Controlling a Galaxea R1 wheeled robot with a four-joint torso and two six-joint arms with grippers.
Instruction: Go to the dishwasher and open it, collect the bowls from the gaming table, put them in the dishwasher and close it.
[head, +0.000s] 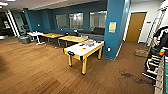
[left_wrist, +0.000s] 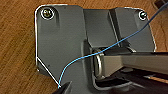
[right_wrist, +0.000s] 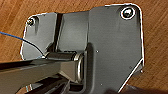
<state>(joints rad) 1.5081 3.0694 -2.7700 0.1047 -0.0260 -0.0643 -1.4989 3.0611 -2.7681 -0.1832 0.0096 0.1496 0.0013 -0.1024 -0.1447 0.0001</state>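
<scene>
Gaming table (head: 83, 50): white tabletop, yellow legs, mid-room beside blue pillar (head: 113, 27). Bowls (head: 90, 41): orange-red blur at its far end; likely light, rigid, slick; best pinched at rim. State of each gripper: cannot tell.

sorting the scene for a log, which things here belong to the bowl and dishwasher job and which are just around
Job:
gaming table, white top, light legs
small colourful items on it, too blurred to name as bowls

Just around:
yellow-wood tables
blue pillar
wooden door
foosball table
</scene>
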